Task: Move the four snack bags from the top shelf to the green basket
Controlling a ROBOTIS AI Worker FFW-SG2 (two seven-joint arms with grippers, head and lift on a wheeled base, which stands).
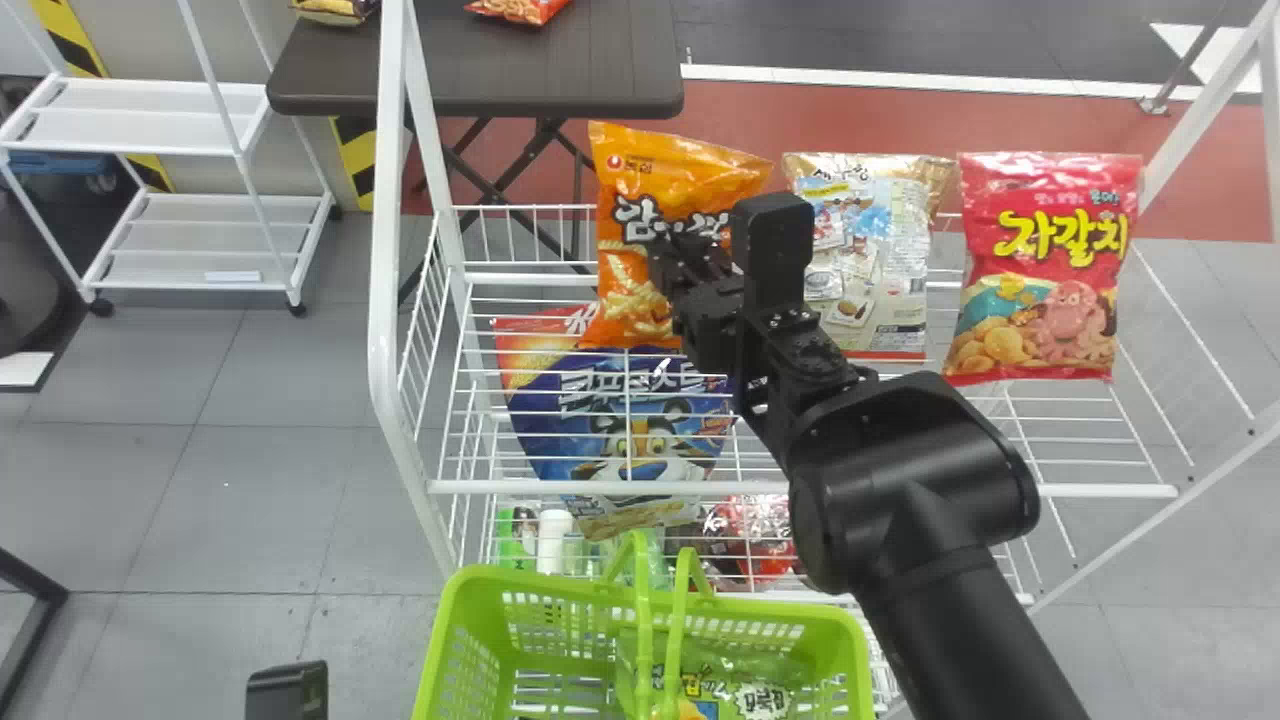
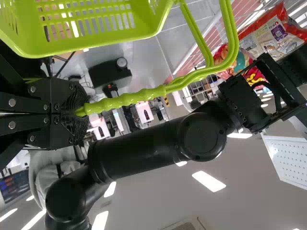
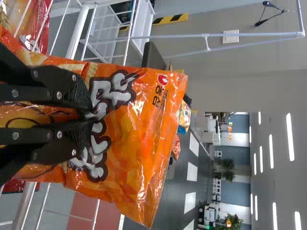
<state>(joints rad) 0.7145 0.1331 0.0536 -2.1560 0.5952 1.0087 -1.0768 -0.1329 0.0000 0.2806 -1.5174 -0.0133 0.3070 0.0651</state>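
On my right side, the claw point(image 1: 668, 258) is closed down to a narrow gap, pinching the front of the orange snack bag point(image 1: 640, 190). That bag is at the left end of the wire top shelf point(image 1: 800, 488), tilted a bit; whether its bottom edge bears on the wires, I can't tell. My left claw point(image 2: 79, 111) is closed around the ribbed grip of the green handle point(image 2: 129, 99), which belongs to the green basket point(image 1: 845, 618).

The basket sits low in front of the rack, and inside it I can see a green snack bag point(image 1: 735, 675) with yellow on its print, lying under the handles. Back on the top shelf, the gold-and-silver snack bag point(image 1: 890, 290) stands just right of the orange one, partly behind my right arm, and the red snack bag point(image 1: 1060, 230) with a pink octopus stands upright farther right.

Below that shelf, through the wires, I've got a blue cereal bag point(image 1: 660, 440) with a tiger on it and a red-and-yellow top point(image 1: 520, 360). Beyond the rack, a dark brown tabletop point(image 1: 480, 70) carries more snack bags point(image 1: 520, 9) near its far side.
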